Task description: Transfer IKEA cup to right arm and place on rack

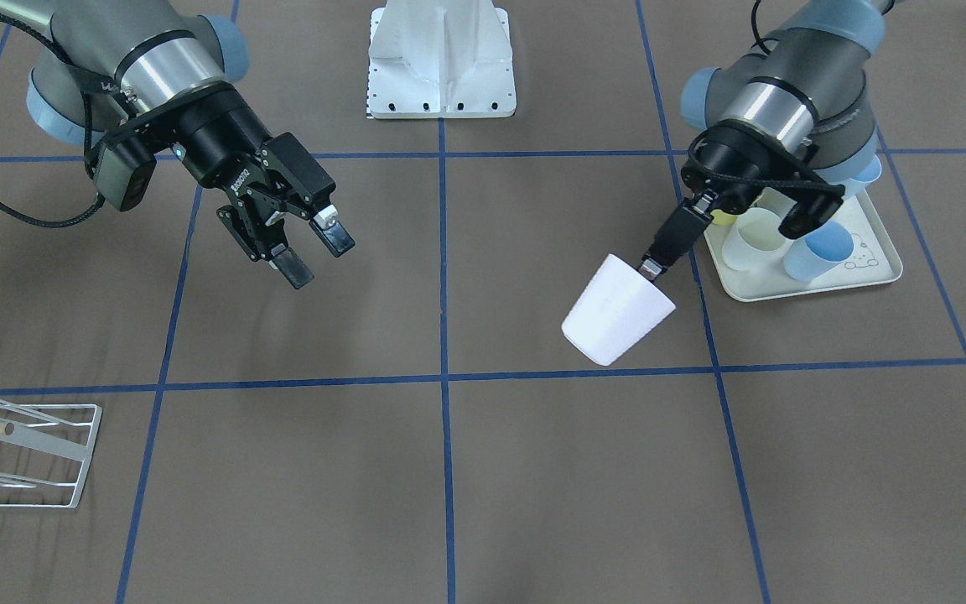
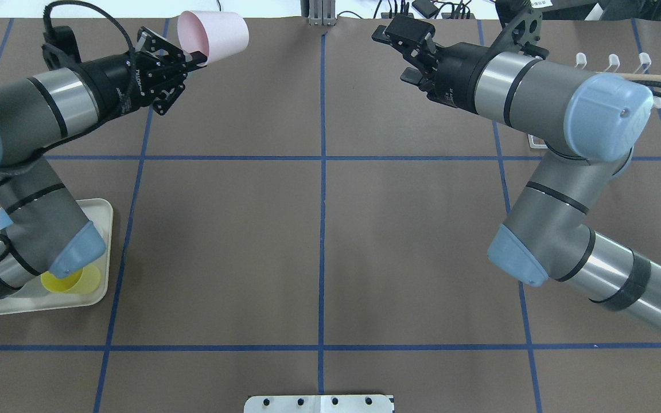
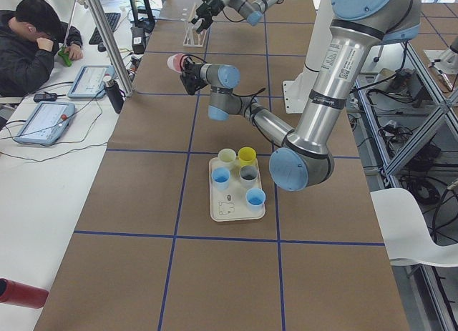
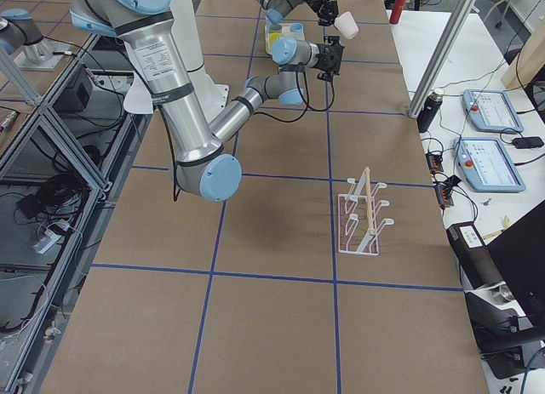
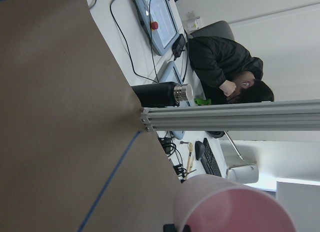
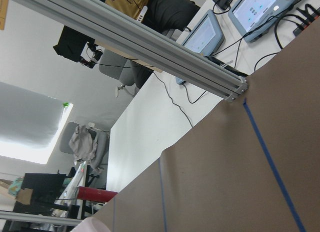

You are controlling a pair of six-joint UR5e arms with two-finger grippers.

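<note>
The IKEA cup (image 1: 617,310), pale pink-white, hangs tilted above the table with my left gripper (image 1: 653,268) shut on its rim. From overhead the cup (image 2: 214,35) sits at the far left with the left gripper (image 2: 197,57) pinching its edge, and the left wrist view shows the cup (image 5: 235,207) at the bottom. My right gripper (image 1: 315,256) is open and empty, well apart from the cup across the table's centre line, and appears in the overhead view as the right gripper (image 2: 397,54). The white wire rack (image 1: 22,445) stands with a wooden stick across it at the table's far right corner, also visible as the rack (image 4: 362,215).
A cream tray (image 1: 810,285) beside the left arm holds several cups, among them a blue cup (image 1: 823,250) and a yellow cup (image 2: 72,281). The robot's white base plate (image 1: 441,84) sits at the table's middle edge. A person (image 3: 28,45) sits at the side desk with tablets.
</note>
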